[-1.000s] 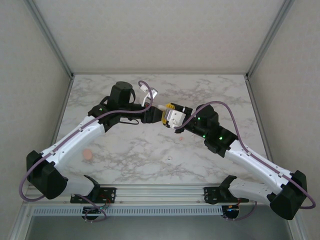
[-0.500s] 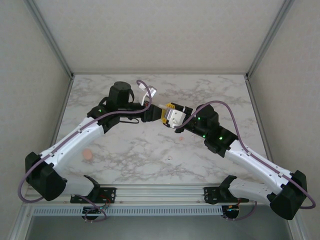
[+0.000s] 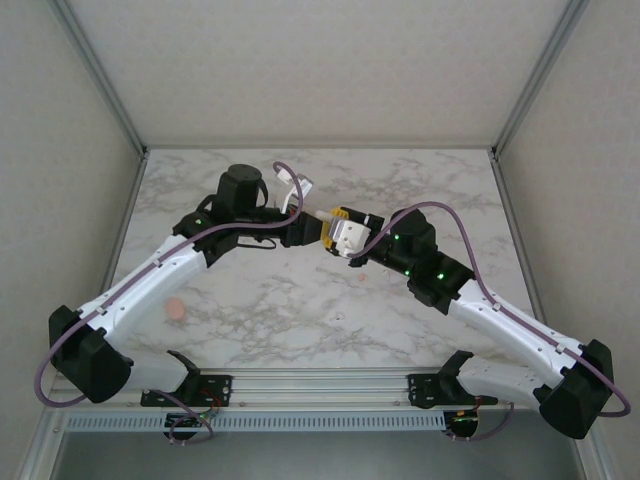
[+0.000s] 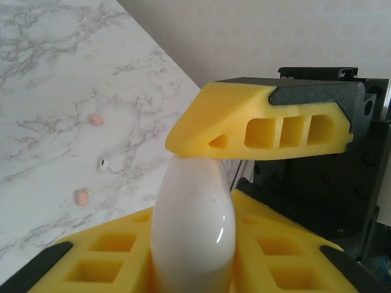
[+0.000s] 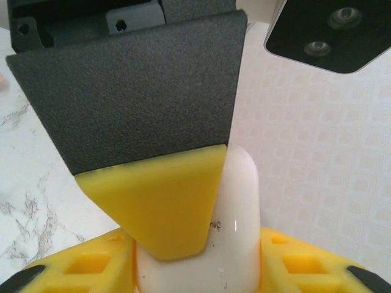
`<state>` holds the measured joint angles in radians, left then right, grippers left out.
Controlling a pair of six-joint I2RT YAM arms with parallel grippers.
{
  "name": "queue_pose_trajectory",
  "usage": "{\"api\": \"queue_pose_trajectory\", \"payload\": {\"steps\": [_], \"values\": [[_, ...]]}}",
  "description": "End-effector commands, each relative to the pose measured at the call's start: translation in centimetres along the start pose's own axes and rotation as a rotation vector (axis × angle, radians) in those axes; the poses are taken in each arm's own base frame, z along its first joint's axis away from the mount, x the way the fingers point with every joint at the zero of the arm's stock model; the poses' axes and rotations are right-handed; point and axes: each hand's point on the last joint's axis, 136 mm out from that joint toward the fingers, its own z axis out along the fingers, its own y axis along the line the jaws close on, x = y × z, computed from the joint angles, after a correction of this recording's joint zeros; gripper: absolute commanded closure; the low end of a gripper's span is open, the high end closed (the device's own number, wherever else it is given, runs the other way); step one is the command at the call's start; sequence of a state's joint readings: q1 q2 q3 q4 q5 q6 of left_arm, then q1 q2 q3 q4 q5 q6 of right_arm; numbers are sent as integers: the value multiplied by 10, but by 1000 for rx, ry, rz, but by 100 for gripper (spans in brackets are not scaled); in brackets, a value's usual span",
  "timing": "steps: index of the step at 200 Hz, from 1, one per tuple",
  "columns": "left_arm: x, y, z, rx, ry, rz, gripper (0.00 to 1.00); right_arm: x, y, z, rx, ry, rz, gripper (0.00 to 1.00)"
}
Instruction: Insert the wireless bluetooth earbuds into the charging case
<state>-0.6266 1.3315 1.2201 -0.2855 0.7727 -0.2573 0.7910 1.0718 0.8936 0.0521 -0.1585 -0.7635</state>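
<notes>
A white rounded charging case is held above the table's middle by both grippers, which meet tip to tip. My left gripper is shut on the case, with a yellow finger on each side. My right gripper is shut on the same case. The left gripper's finger overlaps the case's front. From above, the case is a white sliver between the left gripper and the right gripper. On the marble lie a white earbud and two peach-pink earbuds.
A peach pebble-shaped case lies on the marble table beside the left arm. One small pink piece and a small white piece lie under the right forearm. Walls enclose the table on three sides.
The left arm's wrist and elbow have shifted slightly left. Both grippers stay together at the case.
</notes>
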Motion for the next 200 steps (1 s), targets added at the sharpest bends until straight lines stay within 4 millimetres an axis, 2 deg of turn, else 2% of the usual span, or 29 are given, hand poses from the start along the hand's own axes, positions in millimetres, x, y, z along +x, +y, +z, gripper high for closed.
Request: {"api": "queue_pose_trajectory", "payload": {"steps": [1, 48, 82, 99, 112, 117, 127, 140, 157, 176, 185, 200], "values": [[-4, -14, -2, 36, 10, 34, 73, -1, 0, 2, -19, 18, -43, 64], [-8, -15, -2, 40, -2, 36, 74, 0, 5, 3, -53, 23, -67, 64], [-7, -14, -3, 29, -5, 39, 79, 1, 9, 4, -78, 29, -85, 63], [-8, -11, -4, 12, -21, 46, 84, -2, 7, 4, -82, 28, -75, 58], [-13, -8, -7, -16, -63, 61, 85, -11, 0, 0, -63, 12, -25, 51], [-15, -7, -9, -25, -83, 71, 85, -18, -7, -3, -44, -1, 31, 44], [-19, -7, -14, -44, -129, 100, 86, -25, -14, -10, -36, -8, 102, 38], [-24, -11, -20, -43, -191, 173, 90, -30, -22, -20, -38, 1, 202, 34], [-33, -16, -33, -52, -312, 280, 89, -33, -22, -32, -67, 17, 354, 32], [-34, -24, -45, -45, -427, 420, 89, -20, -44, -43, -10, 65, 596, 32], [-32, -27, -47, -43, -444, 476, 91, -12, -52, -47, -4, 84, 724, 33], [-29, -28, -49, -51, -445, 532, 93, -11, -60, -51, -37, 75, 907, 33]]}}
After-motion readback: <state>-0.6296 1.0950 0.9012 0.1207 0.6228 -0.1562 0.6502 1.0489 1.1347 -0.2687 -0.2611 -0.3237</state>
